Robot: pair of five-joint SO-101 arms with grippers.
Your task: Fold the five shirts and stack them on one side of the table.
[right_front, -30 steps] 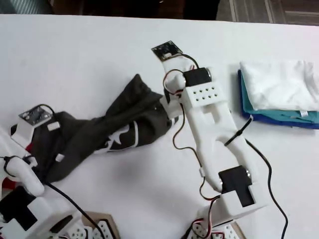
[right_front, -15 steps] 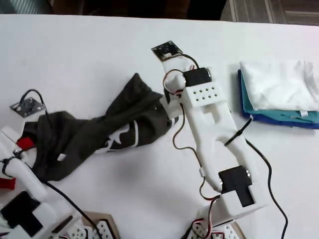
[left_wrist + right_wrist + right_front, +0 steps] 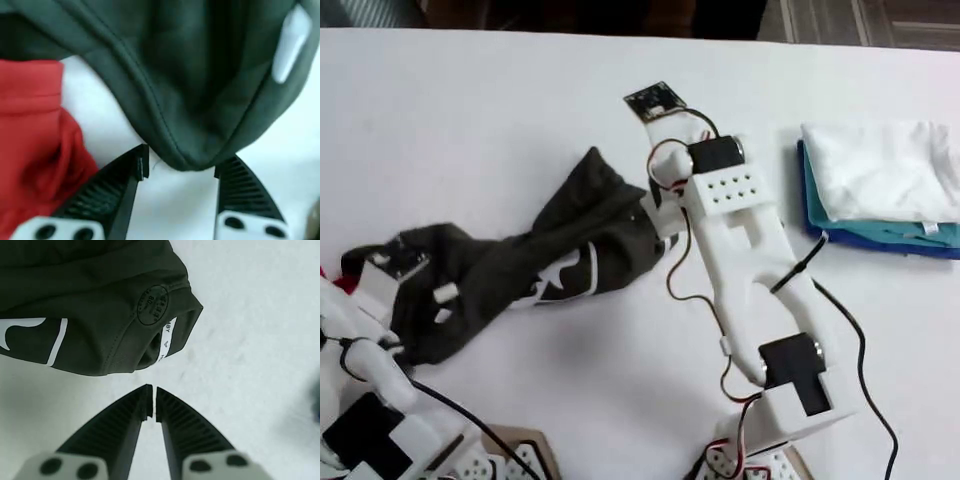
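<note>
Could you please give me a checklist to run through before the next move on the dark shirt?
1. Open left gripper at the dark shirt hem: ok.
2. Collar held by right gripper: not ok, shut and empty beside it.
3. Flatness of dark shirt: not ok, bunched.
4. Gap between red shirt and left gripper: cannot tell, they look close.
5. Tidy folded stack on the table: ok.

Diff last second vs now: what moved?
The open left gripper swung left, then came back in over the shirt, covering the left end of the crumpled dark green printed shirt. No grab or release visible. Shirt, shut right gripper beside its collar and the folded white, teal and blue shirt stack stayed put.
</note>
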